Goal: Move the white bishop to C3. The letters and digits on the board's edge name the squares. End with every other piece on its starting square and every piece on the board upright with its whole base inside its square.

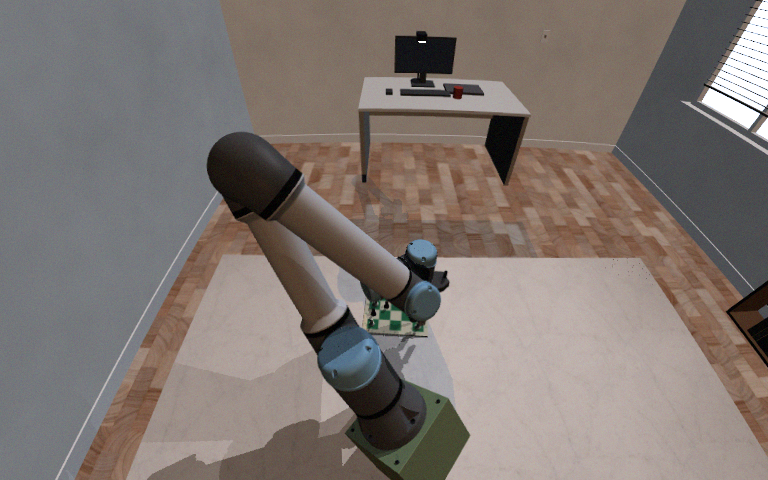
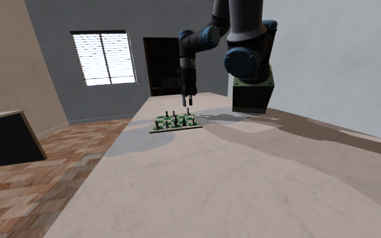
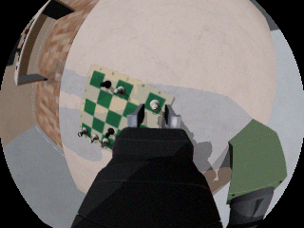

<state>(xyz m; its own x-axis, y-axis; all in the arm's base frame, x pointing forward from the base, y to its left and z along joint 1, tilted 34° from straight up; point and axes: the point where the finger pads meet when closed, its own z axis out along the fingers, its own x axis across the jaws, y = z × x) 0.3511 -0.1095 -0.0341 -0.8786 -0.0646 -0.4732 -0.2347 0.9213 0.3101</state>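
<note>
Green and cream squares mark out the small chessboard [image 2: 157, 129], lying flat on the pale marble-look worktop [image 2: 213, 182] toward its far end, near the edge that drops to the wood floor. Reading the exterior view from the left, I see white and black chess pieces [image 2: 166, 124] standing upright in two loose rows across the board, and I cannot read the edge letters at this size, so I cannot name their squares.

Further right, at the board's far right corner, stands the small white bishop [image 2: 187, 110], alone on its corner square. It stands upright, long axis vertical, tip pointing straight up at the tool. In the wrist view its pale top [image 3: 156, 106] shows between the two fingers, which tells me the arm is lined up over it.

Above it hangs the black two-finger gripper [image 2: 187, 102], pointing straight down, fingers spread partway with nothing between them. I judge that the spread is set just wider than the bishop's head, so the fingers can slip down around it without knocking it. The fingertips are close over the tip, not touching it.

Right again, the arm's green block pedestal [image 2: 267, 92] sits near the worktop's far right edge.
</note>
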